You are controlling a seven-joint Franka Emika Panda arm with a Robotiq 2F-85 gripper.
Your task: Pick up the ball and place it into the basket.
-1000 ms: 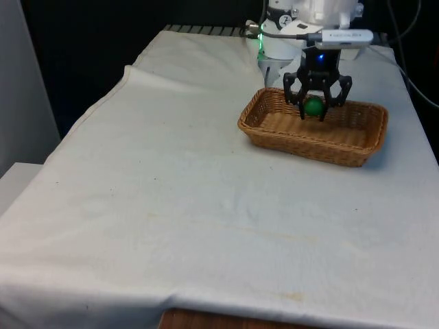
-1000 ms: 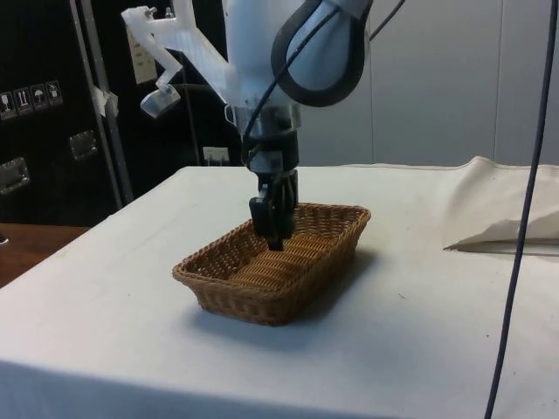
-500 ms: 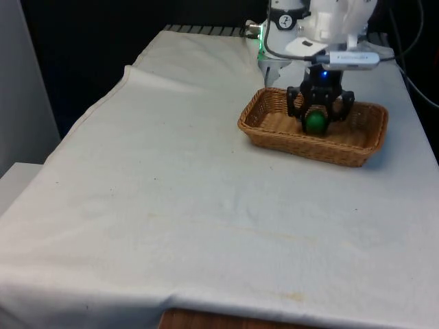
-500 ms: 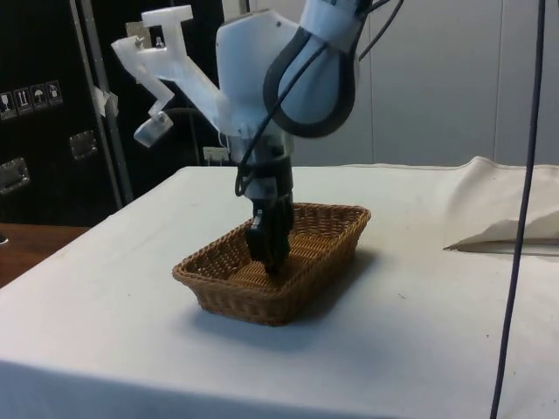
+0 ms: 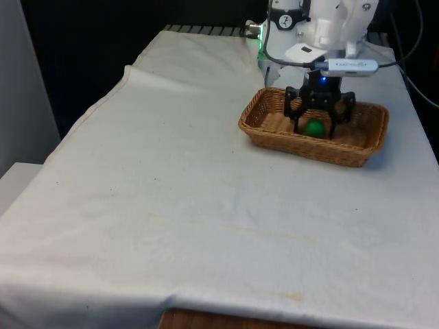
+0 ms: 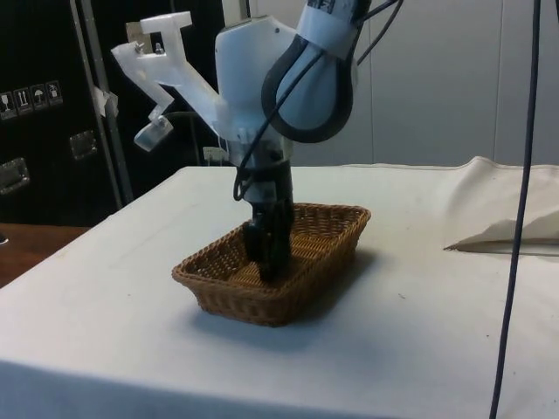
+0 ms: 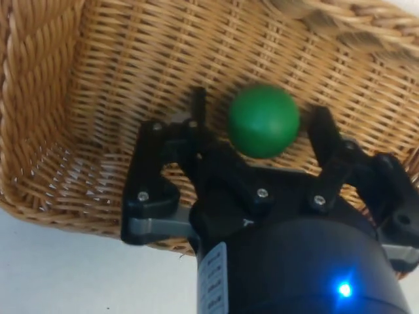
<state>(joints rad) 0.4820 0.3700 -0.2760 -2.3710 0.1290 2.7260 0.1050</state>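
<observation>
In the front view, the white cloth [image 5: 171, 192] takes up the left and centre of the frame, bare and slightly creased, with a pale panel along the left edge. In the upper right of that frame sits the wicker basket [image 5: 274, 131], a shallow oblong tray lying flat on the cloth. The gripper [image 5: 318, 125] reaches down inside it from the white arm [image 5: 329, 27] above, and the green ball [image 5: 315, 127] lies on the basket floor between the two black fingers [image 5: 296, 118]. In the side view the basket [image 6: 227, 292] is at centre frame, and the gripper [image 6: 267, 262] stands nearly upright within its walls, low over the weave; to the right the cloth [image 6: 419, 332] runs on to a folded ridge at the frame's right edge. In the wrist view the fingers [image 7: 325, 134] are spread apart, with a gap on at least one side of the ball [image 7: 264, 121], which rests on the woven floor of the basket [image 7: 131, 59].
</observation>
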